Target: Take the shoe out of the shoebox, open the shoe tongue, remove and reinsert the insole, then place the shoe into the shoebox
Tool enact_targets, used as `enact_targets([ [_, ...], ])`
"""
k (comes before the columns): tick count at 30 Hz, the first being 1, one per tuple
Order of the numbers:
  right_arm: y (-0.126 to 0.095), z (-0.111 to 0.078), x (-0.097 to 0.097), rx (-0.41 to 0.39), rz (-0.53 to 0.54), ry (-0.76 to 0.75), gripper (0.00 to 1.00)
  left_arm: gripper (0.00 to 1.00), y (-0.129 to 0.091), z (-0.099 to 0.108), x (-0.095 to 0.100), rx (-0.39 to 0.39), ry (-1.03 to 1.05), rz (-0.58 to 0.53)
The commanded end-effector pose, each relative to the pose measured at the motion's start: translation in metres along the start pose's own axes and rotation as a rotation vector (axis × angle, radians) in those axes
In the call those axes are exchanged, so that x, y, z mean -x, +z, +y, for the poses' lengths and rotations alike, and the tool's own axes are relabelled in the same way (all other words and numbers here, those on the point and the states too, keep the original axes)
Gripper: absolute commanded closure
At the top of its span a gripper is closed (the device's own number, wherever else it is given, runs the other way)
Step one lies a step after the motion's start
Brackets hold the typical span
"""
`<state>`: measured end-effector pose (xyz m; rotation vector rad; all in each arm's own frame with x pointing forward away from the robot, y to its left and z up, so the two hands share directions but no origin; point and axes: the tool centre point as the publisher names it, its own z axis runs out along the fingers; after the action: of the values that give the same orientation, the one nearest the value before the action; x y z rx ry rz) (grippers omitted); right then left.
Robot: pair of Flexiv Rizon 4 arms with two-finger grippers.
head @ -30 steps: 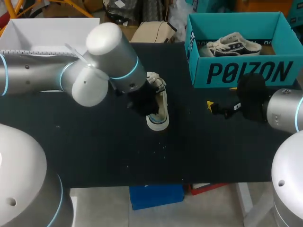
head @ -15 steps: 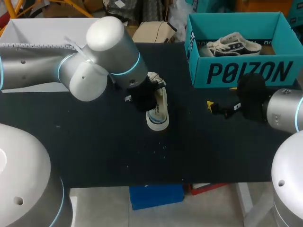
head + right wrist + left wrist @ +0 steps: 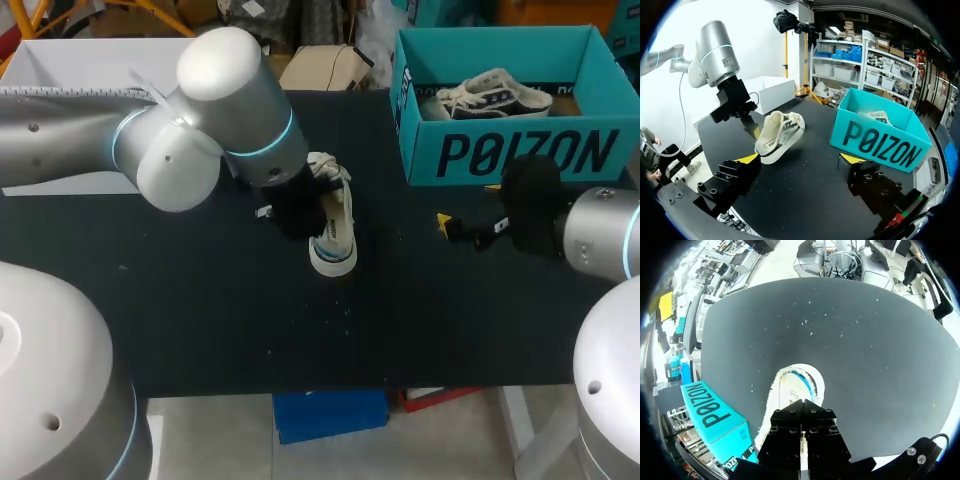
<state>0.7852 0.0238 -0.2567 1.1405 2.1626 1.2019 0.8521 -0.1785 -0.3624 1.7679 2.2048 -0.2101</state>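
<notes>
Left gripper [image 3: 298, 215]: at the heel end of the shoe [image 3: 335, 228], which stood upright just ahead; hold could not be told. Right gripper [image 3: 799, 160]: fingers wide apart, empty; shoe well ahead, shoebox [image 3: 510, 150] ahead and to its right

Cream low-top shoe [image 3: 335, 225] with a blue-striped white sole is sitting mid-table, upright with its sole resting on the black surface. Teal shoebox [image 3: 510, 155] is standing open at the far right, well apart. A second shoe [image 3: 492, 96], dark with white laces, is lying inside.
</notes>
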Motion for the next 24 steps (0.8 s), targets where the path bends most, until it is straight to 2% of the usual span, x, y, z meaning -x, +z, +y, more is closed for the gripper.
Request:
enact_targets([
  [1, 0.000, 0.000, 0.000, -0.002, 0.000, 0.001, 0.00, 1.00, 0.006, 0.002, -0.001, -0.011, -0.001, 0.001],
  [17, 0.000, 0.000, 0.000, -0.002, 0.000, 0.001, 0.00, 1.00, 0.027, 0.002, -0.006, -0.066, -0.022, 0.009],
  [24, 0.000, 0.000, 0.000, -0.002, 0.000, 0.001, 0.00, 1.00, 0.034, 0.007, -0.001, -0.082, -0.012, 0.017],
])
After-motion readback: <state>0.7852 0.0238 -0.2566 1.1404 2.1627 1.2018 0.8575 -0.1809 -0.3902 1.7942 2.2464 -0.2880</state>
